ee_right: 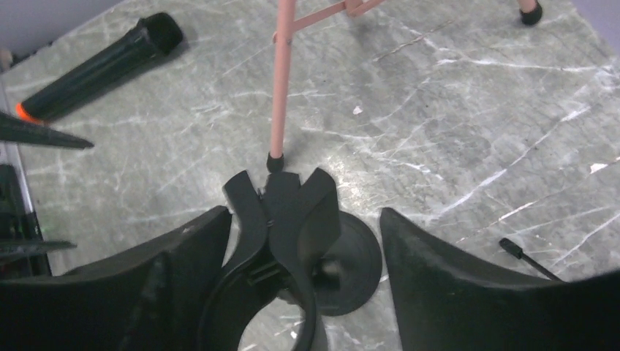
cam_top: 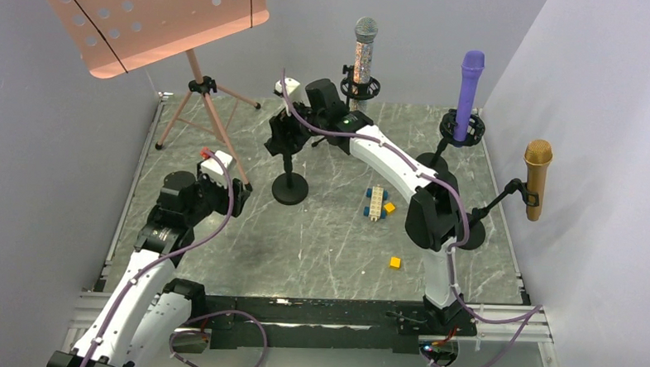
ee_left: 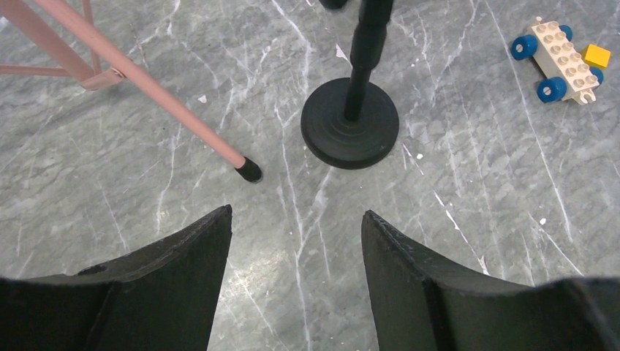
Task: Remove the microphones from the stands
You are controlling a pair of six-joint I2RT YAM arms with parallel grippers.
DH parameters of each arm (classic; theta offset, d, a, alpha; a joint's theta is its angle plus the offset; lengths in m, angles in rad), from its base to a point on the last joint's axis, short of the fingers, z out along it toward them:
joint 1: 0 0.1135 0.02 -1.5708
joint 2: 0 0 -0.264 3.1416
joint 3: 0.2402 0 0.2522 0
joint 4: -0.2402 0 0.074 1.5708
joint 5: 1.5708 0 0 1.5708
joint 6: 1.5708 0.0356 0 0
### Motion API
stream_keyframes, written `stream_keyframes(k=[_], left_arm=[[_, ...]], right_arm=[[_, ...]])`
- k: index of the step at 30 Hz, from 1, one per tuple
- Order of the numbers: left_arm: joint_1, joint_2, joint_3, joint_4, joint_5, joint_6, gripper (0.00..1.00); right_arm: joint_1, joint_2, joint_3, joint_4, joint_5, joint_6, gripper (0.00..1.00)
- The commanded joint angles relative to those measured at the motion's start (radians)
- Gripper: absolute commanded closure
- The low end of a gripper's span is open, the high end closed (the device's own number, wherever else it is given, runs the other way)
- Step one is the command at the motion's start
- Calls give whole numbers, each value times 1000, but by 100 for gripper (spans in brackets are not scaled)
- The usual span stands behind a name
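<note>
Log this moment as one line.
stand clip empty | black microphone lying on table | right fingers open, straddling clip | left fingers open

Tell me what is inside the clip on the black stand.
Nothing visible: the clip gapes empty above the round base. Its lowest part runs off the frame, unseen.

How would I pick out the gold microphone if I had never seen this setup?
Start at the grey marble table and follow its right edge towards the pale wall. There the angled arm of a black stand holds the gold microphone upright, nearest that wall. Its neighbours, the purple microphone and the glittery silver microphone, stand further back; this alone is gold.
</note>
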Motion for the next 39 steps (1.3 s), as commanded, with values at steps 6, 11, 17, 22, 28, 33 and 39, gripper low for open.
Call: stream_keyframes(k=[6, 11, 17, 22, 28, 33, 39], left_arm=[[15, 39, 4, 71, 92, -38, 33], [16, 63, 20, 74, 117, -36, 33], [16, 90, 38, 84, 152, -43, 34], [16, 119, 72, 98, 170, -33, 34], [14, 141, 136, 99, 211, -17, 34], [1, 142, 201, 104, 295, 32, 34], [-2, 146, 227, 109, 328, 45, 34]], right_arm=[[-6, -236, -46, 32, -92, -28, 0], [-5, -424, -164, 102, -16, -104, 1], [-23, -671, -398, 347, 232, -152, 6], [-49, -699, -371, 369, 471, -118, 8], [-153, -630, -291, 297, 499, -5, 16], [-253, -568, -253, 239, 443, 55, 19], [-303, -511, -265, 310, 296, 70, 19]])
